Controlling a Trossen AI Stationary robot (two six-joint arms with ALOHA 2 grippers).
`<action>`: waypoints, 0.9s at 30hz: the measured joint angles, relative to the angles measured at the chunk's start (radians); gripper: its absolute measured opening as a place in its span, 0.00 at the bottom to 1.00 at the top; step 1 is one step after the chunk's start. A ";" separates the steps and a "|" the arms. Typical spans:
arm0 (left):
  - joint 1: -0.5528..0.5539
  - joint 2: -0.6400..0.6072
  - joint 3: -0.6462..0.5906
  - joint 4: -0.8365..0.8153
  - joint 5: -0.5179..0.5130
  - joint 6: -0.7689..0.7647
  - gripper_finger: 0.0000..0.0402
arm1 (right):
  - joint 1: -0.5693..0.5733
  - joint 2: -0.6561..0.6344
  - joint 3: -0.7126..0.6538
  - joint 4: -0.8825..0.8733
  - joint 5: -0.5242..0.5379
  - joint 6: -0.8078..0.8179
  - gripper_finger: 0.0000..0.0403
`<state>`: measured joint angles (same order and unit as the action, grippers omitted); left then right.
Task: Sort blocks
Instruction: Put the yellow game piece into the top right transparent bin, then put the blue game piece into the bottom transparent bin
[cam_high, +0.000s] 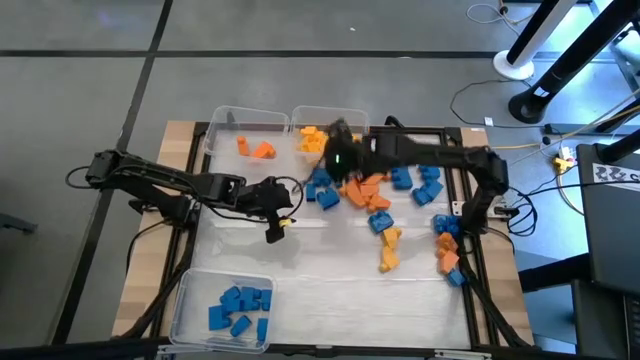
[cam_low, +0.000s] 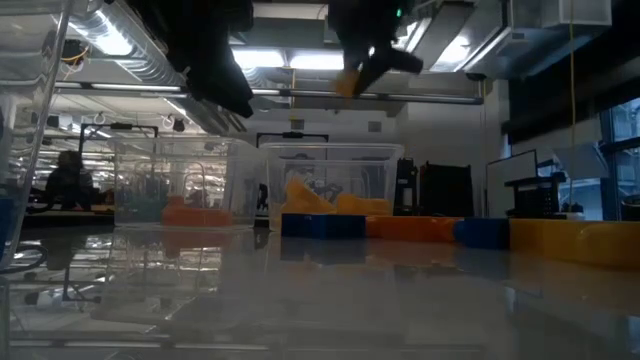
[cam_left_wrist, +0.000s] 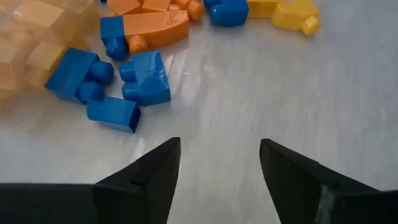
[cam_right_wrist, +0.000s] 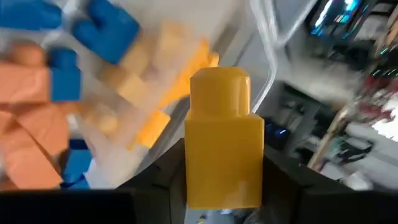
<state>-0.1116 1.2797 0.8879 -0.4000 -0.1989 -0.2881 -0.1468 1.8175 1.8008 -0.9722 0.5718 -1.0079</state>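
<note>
Loose blue, orange and yellow blocks lie in a heap at the table's middle, with more at the right. My right gripper hangs over the near edge of the far bin holding yellow blocks and is shut on a yellow block. My left gripper stands open above bare table, left of the heap. A few blue blocks lie just ahead of its fingers. My right gripper pinches the yellow block by two opposite sides of its body between its two fingers. The block's single stud points away from the gripper. The fingers slant down toward the far bin, and the block is lifted clear of the table.
A far-left clear bin holds two orange blocks. A near-left clear bin holds blue ones. Two yellow blocks lie in a row against a blue one, right of the table's middle. Bare table spreads between the heap and the near edge.
</note>
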 joint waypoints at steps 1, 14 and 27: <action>0.000 0.000 0.000 0.000 0.000 0.006 0.52 | -0.035 0.000 0.000 0.008 -0.028 0.003 0.38; 0.002 0.090 0.000 0.143 -0.112 0.069 0.52 | -0.286 0.000 0.000 0.049 -0.389 0.145 0.49; 0.042 0.357 0.000 0.363 -0.460 0.227 0.52 | -0.291 0.000 0.000 0.045 -0.390 0.239 0.55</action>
<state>-0.0695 1.6366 0.8883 -0.0372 -0.6590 -0.0614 -0.4379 1.8175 1.8008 -0.9277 0.1822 -0.7694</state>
